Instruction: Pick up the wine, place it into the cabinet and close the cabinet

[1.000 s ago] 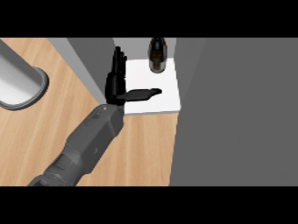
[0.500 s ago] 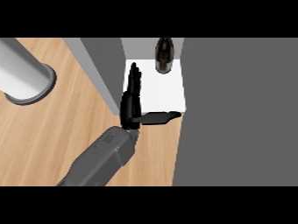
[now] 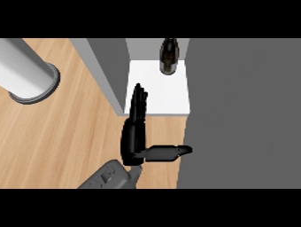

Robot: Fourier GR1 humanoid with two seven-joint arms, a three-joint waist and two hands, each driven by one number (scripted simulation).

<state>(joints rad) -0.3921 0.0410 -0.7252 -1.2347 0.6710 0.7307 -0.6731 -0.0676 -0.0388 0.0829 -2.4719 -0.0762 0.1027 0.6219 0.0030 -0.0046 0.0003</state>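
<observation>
wine (image 3: 169, 56) top cut off, hand (image 3: 135, 128) open, forearm cropped

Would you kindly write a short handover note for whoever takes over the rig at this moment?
One hand shows, which side cannot be told: open, fingers straight, thumb out toward the grey door, holding nothing.
The wine stands upright at the back of the cabinet's white shelf, apart from the hand.
Done: wine placed in the cabinet.
Left: close the cabinet, which is not yet shut.
The other hand is not in view.
</observation>
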